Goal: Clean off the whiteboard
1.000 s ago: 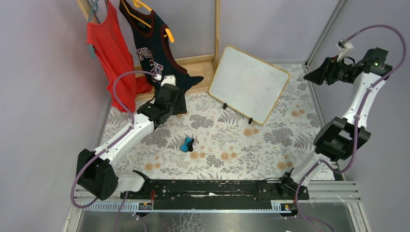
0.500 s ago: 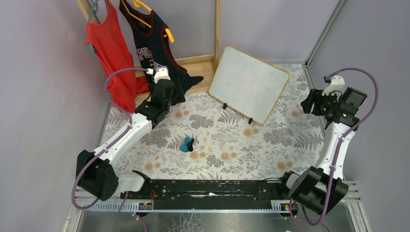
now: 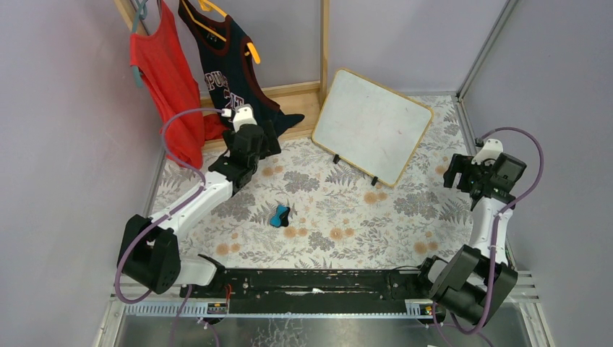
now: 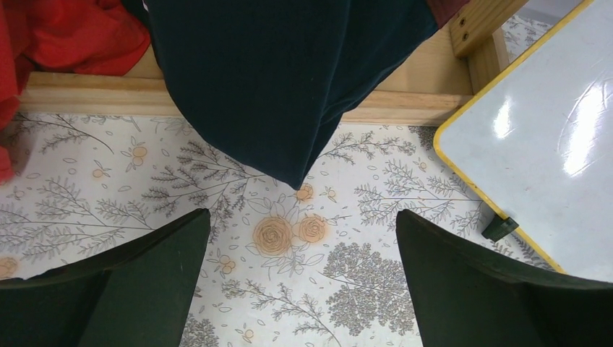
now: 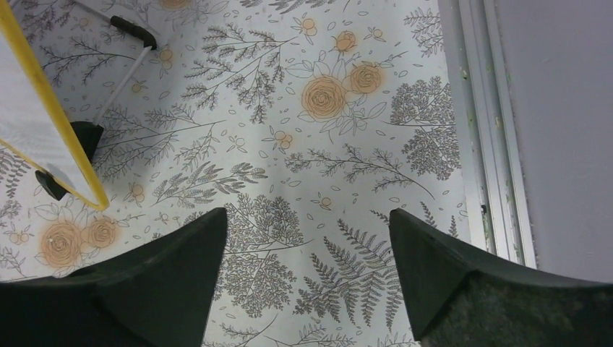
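Note:
The whiteboard, white with a thin light-wood frame, stands tilted on small black feet at the back middle of the floral table. Its corner shows in the left wrist view, and its edge shows in the right wrist view. A small blue eraser lies on the table, left of centre. My left gripper is open and empty, left of the board, below the navy jersey's hem. My right gripper is open and empty, right of the board's near corner.
A red shirt and a navy jersey hang on a wooden rack at the back left, and its base beam lies on the table. A metal rail and purple walls bound the right side.
My right arm has swung down from the far right corner toward the near right, gripper now lower beside the board. My left gripper has shifted slightly toward the back.

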Controlling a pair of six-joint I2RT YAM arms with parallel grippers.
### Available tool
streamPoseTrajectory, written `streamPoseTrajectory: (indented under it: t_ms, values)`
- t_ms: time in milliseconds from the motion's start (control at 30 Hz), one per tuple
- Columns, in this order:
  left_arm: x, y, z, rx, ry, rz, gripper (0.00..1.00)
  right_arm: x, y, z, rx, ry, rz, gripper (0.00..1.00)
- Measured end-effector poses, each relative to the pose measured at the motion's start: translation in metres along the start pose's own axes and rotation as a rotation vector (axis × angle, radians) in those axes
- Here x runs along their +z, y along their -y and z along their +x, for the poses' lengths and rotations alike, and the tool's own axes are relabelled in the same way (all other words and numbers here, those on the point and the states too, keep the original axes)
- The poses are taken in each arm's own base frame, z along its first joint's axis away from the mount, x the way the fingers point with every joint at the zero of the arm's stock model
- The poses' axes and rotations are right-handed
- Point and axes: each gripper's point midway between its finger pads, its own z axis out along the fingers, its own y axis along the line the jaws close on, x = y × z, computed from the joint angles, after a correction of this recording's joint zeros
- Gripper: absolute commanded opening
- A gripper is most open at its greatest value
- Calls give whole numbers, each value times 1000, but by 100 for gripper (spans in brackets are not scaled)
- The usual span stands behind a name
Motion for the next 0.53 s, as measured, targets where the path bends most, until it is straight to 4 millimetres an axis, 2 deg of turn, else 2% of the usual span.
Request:
streamPoseTrajectory:
  t_ms: [367,533]
  values:
    - [1,0,3,-18,2,1,100,-14,3,-15,-1,114,68,99]
    - [1,0,3,-29,1,3,100,-14,3,-16,-2,119,71,99]
